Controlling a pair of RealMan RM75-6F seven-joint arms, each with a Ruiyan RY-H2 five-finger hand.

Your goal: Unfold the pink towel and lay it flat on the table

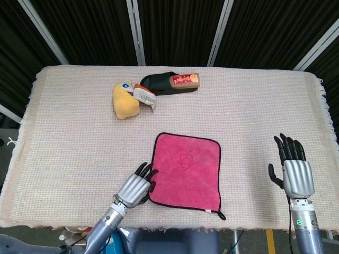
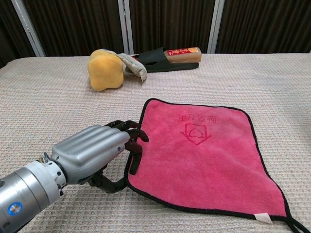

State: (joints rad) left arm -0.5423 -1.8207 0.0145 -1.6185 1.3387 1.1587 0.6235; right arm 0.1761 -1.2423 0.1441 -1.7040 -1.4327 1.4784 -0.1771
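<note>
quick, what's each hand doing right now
Left hand: fingertips gripping the towel's edge.
Right hand: open, holding nothing.

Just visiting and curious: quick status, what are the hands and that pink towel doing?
Left hand fingers on towel edge. Right hand open, off to the side. Pink towel spread flat on table. Nothing in the way.
</note>
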